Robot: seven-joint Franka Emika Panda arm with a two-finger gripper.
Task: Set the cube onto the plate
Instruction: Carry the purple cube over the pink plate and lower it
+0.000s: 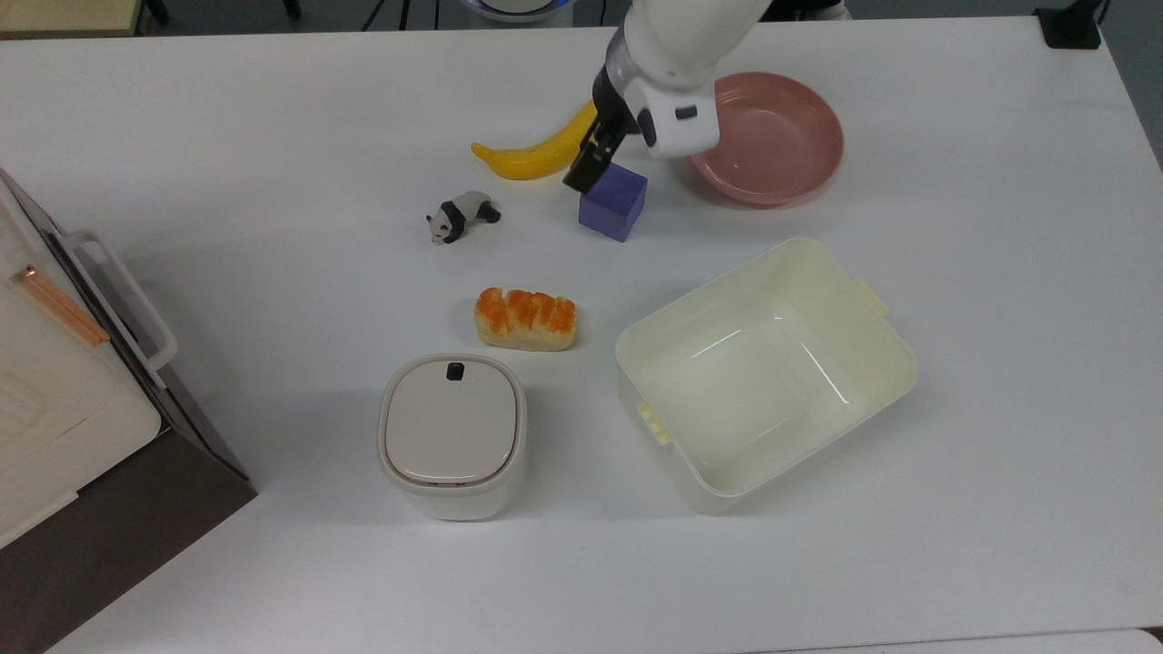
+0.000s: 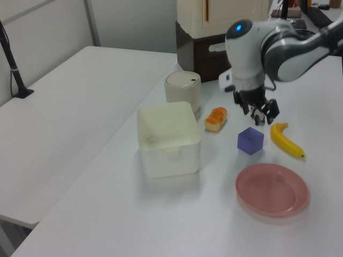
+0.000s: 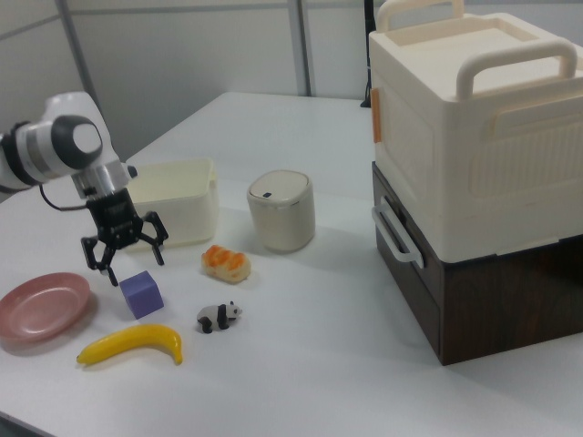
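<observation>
The blue-purple cube [image 1: 614,203] rests on the white table, between the banana and the cream tub. The pink plate [image 1: 765,138] lies empty to the top view's right of the cube. My gripper [image 1: 595,169] hangs open just above the cube's far-left corner in the top view, touching nothing. The right view shows the gripper [image 3: 125,258] with its fingers spread above the cube [image 3: 141,293], and the plate [image 3: 41,305] at the right view's left. In the left view the gripper [image 2: 261,111] is just beyond the cube [image 2: 250,141], with the plate [image 2: 271,189] nearer.
A yellow banana [image 1: 531,154] and a panda figure [image 1: 462,216] lie close to the cube. A bread toy [image 1: 525,318], a lidded canister [image 1: 452,434] and a cream tub [image 1: 863,318] stand nearer. A brown cabinet [image 1: 118,518] with a cream box is at the top view's left.
</observation>
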